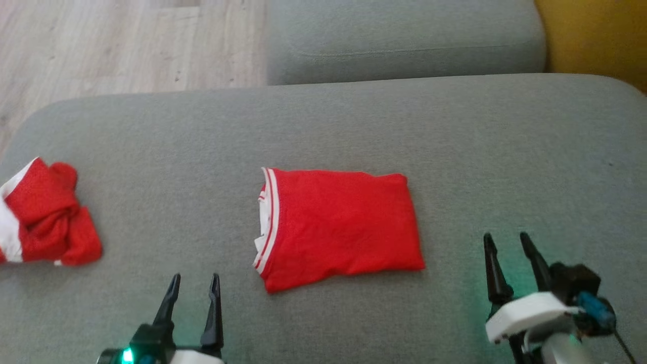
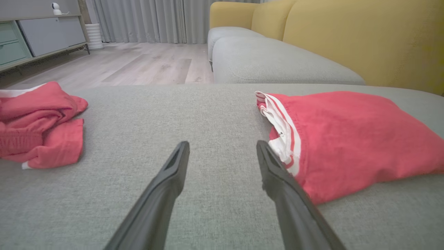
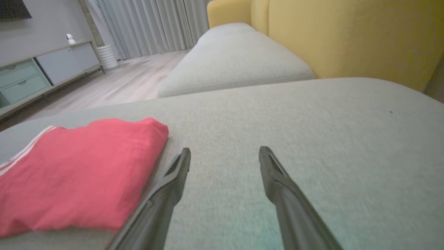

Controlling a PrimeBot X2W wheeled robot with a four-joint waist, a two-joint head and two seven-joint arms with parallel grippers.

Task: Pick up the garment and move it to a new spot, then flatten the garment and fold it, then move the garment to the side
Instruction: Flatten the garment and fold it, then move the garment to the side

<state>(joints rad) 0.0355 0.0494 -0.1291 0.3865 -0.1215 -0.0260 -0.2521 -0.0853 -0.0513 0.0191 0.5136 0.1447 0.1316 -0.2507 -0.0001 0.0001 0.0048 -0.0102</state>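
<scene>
- The folded red garment (image 1: 338, 227) lies flat near the middle of the grey cushion (image 1: 354, 126), a little closer to its near edge than to its far edge.
- It forms a rough rectangle. Its white-striped band runs along the side that faces the cushion's left edge, and some white lining shows there.
- The right end effector (image 1: 506, 236) hovers over the cushion's near edge, beside the garment's near right corner and not touching it. Its two dark fingers stand well apart with nothing between them.
- In the right wrist view one finger (image 3: 166, 187) runs just beside the garment's edge.
- The left end effector (image 1: 196, 278) sits at the near edge, just left of the garment's near left corner. Its fingers are also spread wide and hold nothing, with bare cushion fabric between them.
- A crumpled red garment (image 1: 45, 217) with white trim is bunched at the cushion's left edge, well apart from the folded one.
- Beyond the far edge lies a second grey cushion (image 1: 404, 40), with a yellow backrest (image 1: 596, 35) at the far right corner.
- A wooden floor (image 1: 101, 45) shows past the far left corner.
</scene>
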